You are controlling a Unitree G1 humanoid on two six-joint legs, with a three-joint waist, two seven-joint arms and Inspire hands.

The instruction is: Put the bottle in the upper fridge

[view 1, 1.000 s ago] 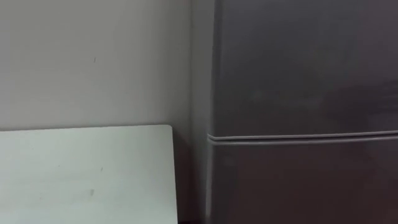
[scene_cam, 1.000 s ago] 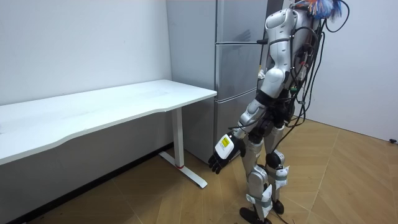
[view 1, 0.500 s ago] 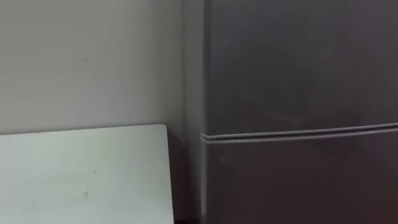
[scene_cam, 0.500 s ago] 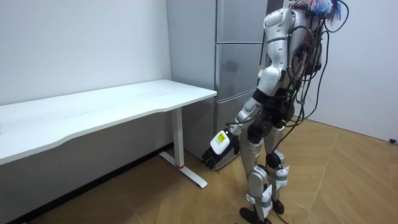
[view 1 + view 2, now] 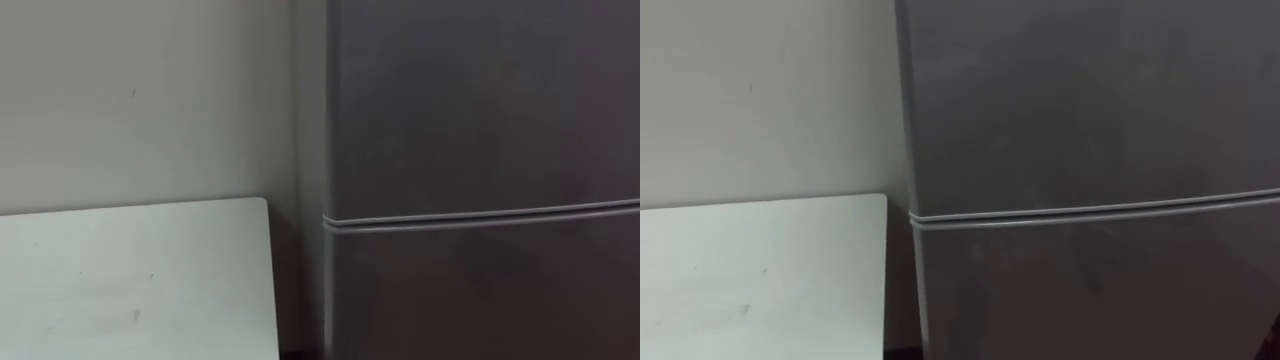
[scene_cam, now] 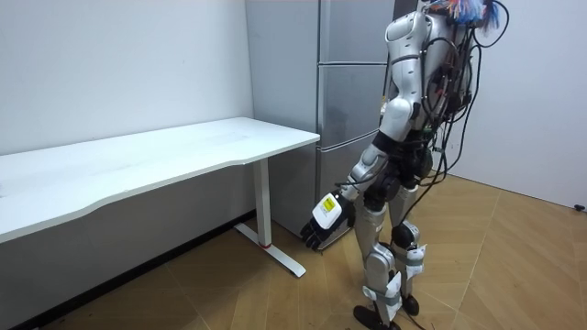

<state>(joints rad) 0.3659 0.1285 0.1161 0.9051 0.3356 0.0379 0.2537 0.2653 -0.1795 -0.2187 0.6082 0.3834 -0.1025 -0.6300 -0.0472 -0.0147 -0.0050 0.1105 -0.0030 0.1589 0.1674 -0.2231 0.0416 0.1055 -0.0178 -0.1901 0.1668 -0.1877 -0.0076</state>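
I stand close in front of a tall grey fridge [image 6: 353,101] with its doors shut. In the eye views its front fills the right side, and a seam between two doors [image 5: 480,215] runs across it. My left hand [image 6: 326,218] hangs low beside my leg in the room view, on the table's side, with its dark fingers relaxed and pointing down and nothing in them. I see no bottle.
A long white table [image 6: 165,151] stands against the wall to my left, and its corner [image 5: 230,260] ends a short gap from the fridge. A plain white wall [image 5: 150,100] rises behind it. The floor is wooden parquet [image 6: 495,275].
My left hand has barely moved. The eye view has shifted a little, so the fridge edge sits further left; that is the camera's move.
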